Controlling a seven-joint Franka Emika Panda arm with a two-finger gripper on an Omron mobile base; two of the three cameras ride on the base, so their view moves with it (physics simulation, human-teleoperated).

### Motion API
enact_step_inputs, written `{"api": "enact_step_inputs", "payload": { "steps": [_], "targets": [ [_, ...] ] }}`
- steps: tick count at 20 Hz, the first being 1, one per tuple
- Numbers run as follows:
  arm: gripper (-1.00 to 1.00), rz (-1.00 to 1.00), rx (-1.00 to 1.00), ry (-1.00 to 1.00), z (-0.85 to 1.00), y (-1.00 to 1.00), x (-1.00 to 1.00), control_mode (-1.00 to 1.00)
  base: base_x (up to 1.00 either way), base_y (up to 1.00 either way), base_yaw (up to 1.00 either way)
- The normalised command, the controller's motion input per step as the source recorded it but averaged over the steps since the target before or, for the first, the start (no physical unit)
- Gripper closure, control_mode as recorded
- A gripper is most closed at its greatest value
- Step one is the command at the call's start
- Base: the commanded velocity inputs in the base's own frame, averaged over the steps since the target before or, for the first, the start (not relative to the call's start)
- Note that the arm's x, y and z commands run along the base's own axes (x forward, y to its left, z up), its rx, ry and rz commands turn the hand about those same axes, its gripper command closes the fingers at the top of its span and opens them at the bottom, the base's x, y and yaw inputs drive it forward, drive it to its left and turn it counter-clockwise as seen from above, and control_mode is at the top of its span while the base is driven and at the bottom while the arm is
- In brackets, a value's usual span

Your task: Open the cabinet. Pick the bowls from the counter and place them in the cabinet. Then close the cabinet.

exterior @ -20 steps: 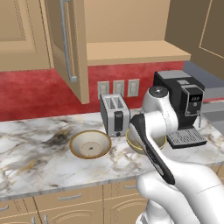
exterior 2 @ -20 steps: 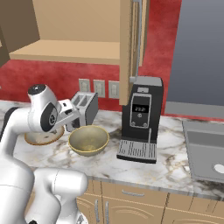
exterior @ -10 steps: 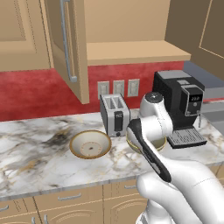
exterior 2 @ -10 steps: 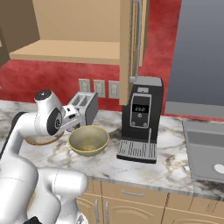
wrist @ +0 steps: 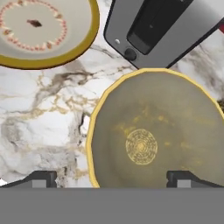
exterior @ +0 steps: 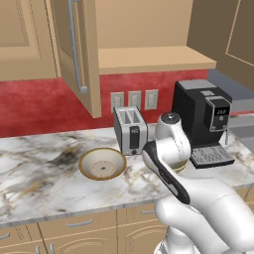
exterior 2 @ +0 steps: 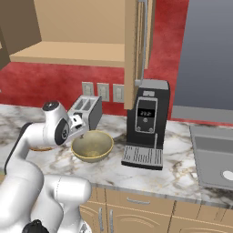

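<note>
Your claw [wrist: 111, 177] hangs with its jaws spread wide and nothing between them, directly above the olive-yellow bowl [wrist: 155, 135], whose left rim sits just inside the left fingertip [wrist: 41, 178]. That bowl rests on the marble surface [wrist: 41, 118]. Beyond it, just past its far rim, stands the toaster [wrist: 164, 28]. Up and to the left of the claw lies the tan-rimmed bowl [wrist: 41, 30]. Above the surface, the cabinet [exterior: 149, 57] stands with both doors swung open.
</note>
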Motion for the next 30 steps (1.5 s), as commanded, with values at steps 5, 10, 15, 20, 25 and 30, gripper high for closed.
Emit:
{"api": "enact_step_inputs", "payload": {
  "steps": [5, 10, 15, 20, 25, 30],
  "targets": [
    [-1.00, 0.00, 0.00, 0.05, -0.30, 0.00, 0.15, -1.00, 0.00, 0.00, 0.00],
    [-1.00, 0.00, 0.00, 0.07, -0.29, 0.04, 0.10, -1.00, 0.00, 0.00, 0.00],
    [-1.00, 0.00, 0.00, 0.06, -0.26, 0.03, 0.12, -1.00, 0.00, 0.00, 0.00],
    [-1.00, 0.00, 0.00, 0.01, -0.24, 0.07, 0.13, -1.00, 0.00, 0.00, 0.00],
    [-1.00, 0.00, 0.00, 0.00, -0.23, 0.04, 0.16, -1.00, 0.00, 0.00, 0.00],
    [-1.00, 0.00, 0.00, 0.02, -0.18, 0.01, 0.19, -1.00, 0.00, 0.00, 0.00]
  ]
}}
